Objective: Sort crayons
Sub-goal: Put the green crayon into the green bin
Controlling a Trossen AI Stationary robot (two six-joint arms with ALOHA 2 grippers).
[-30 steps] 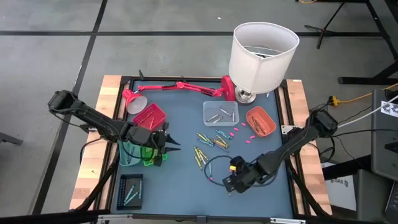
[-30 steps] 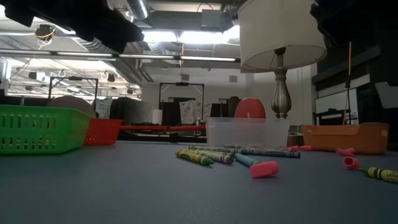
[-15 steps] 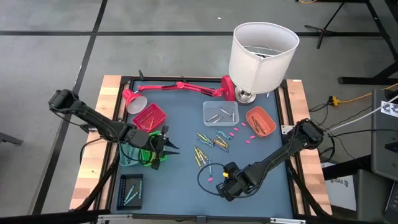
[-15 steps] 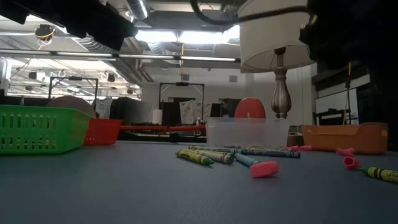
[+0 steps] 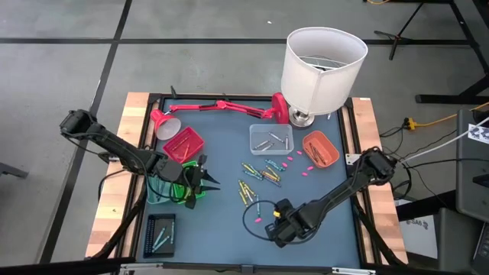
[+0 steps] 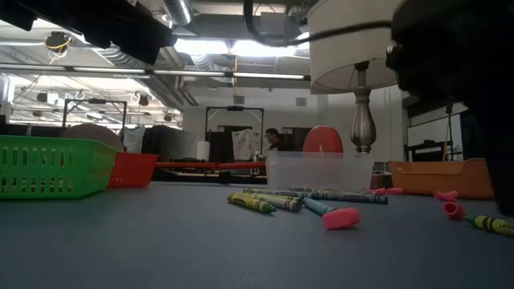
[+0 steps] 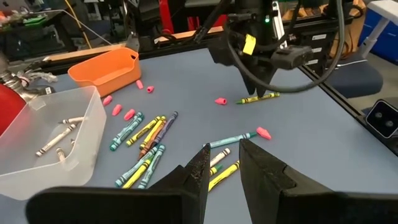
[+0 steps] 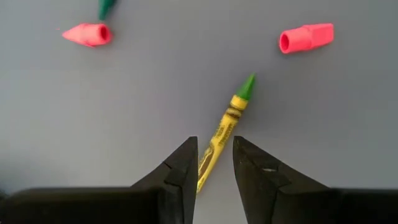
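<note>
Crayon (image 8: 227, 126) green-tipped, lying between my right gripper's (image 8: 215, 163) slightly parted fingers, not clamped, left gripper (image 7: 222, 163) narrowly apart, empty, beside green tray (image 5: 182, 189).

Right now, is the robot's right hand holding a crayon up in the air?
No, the green-tipped crayon lies flat on the table, with the right hand open above its end.

No text, brand, number or sign could be read anywhere. The paper wrapper on the green-tipped crayon (image 8: 225, 138) carried dark markings, but they were too small to make out. At the edge of the high view, a black-and-white patterned tag (image 5: 480, 131) showed a pattern only, no letters.
</note>
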